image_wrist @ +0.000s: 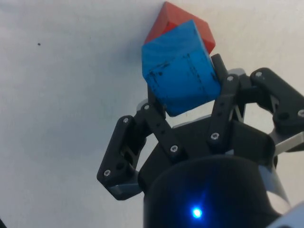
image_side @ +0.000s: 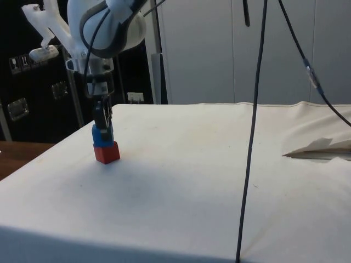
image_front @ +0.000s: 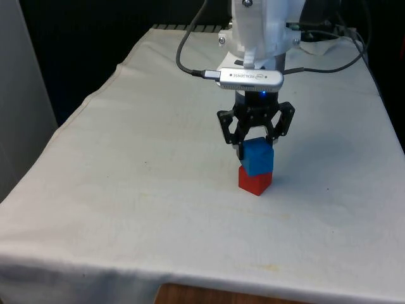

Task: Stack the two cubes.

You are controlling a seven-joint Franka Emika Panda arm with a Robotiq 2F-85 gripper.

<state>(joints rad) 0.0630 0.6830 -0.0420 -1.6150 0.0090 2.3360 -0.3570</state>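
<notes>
A blue cube (image_front: 259, 158) rests on top of a red cube (image_front: 254, 181) on the white cloth, right of the middle in the front view. The blue one sits slightly turned against the red one beneath. My gripper (image_front: 256, 147) comes straight down from above and is shut on the blue cube, one black finger on each side of its upper part. From the side, the blue cube (image_side: 102, 136) and red cube (image_side: 107, 153) stand near the table's left end, with the gripper (image_side: 102, 121) over them. In the wrist view the fingers (image_wrist: 155, 107) press the blue cube (image_wrist: 180, 71), and the red cube (image_wrist: 178, 21) peeks out behind.
White cloth (image_front: 126, 190) covers the table around the stack. A black cable (image_side: 249, 137) hangs down in front of the side view. A raised fold of cloth (image_side: 318, 147) lies at the side view's right.
</notes>
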